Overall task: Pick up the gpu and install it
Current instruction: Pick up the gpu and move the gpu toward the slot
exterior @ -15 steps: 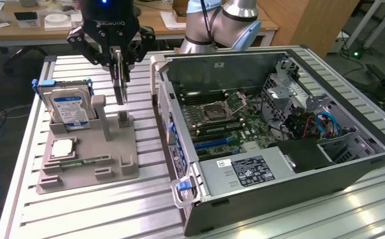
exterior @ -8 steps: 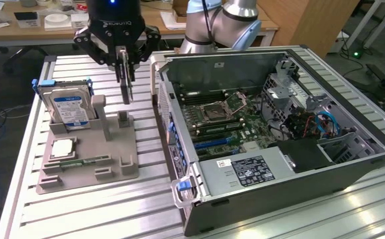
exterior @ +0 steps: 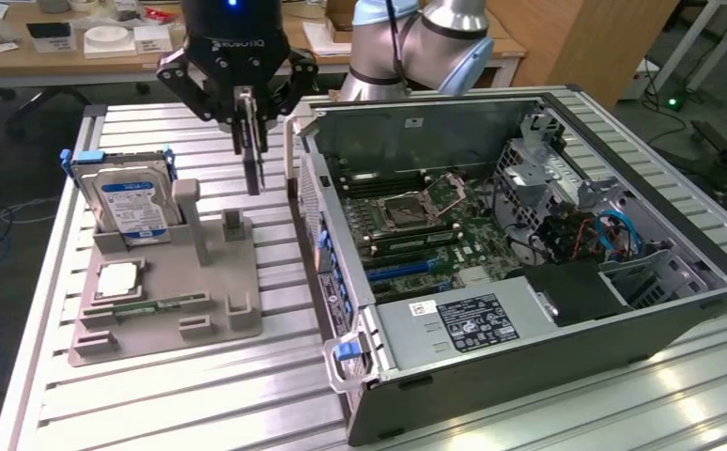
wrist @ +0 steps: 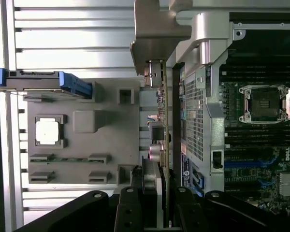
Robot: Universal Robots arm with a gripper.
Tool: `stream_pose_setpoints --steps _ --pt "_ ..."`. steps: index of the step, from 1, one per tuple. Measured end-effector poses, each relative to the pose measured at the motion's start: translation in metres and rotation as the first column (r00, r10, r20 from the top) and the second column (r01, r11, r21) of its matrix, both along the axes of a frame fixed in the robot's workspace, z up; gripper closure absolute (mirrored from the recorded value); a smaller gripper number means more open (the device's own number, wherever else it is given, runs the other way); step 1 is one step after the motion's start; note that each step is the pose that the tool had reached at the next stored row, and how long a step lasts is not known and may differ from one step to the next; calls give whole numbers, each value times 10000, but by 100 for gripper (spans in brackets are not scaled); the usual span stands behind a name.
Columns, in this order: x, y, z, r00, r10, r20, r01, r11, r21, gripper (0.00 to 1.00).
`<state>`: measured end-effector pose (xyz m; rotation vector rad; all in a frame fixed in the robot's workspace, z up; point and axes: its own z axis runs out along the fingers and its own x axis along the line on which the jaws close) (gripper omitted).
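My gripper (exterior: 251,117) is shut on the gpu (exterior: 255,160). The card hangs edge-on from the fingers as a thin dark strip, lifted above the grey fixture tray (exterior: 163,319), between the tray and the side wall of the open computer case (exterior: 527,235). In the wrist view the gpu (wrist: 160,116) runs straight out from my gripper (wrist: 157,203), with its silver end bracket (wrist: 157,34) at the far end. The card lies alongside the case's perforated wall (wrist: 195,116).
On the tray stand a silver hard drive with a blue label (exterior: 131,202), a square processor chip (exterior: 116,279) and a thin green memory stick (exterior: 163,305). The case lies open with its motherboard (exterior: 414,216) showing. A cluttered desk is behind the slatted table.
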<state>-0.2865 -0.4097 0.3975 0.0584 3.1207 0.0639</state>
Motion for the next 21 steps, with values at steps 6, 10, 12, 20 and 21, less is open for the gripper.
stream_pose_setpoints --steps 6,10,12,20,21 --pt "129 -1 1 10000 1 -1 -1 10000 -1 72" --pt "215 0 1 10000 0 -1 0 10000 0 72" --pt "270 0 0 10000 0 0 0 10000 0 72" --pt "455 0 0 10000 0 -1 0 9999 -107 72" --pt "471 0 0 10000 1 0 -1 9998 -196 72"
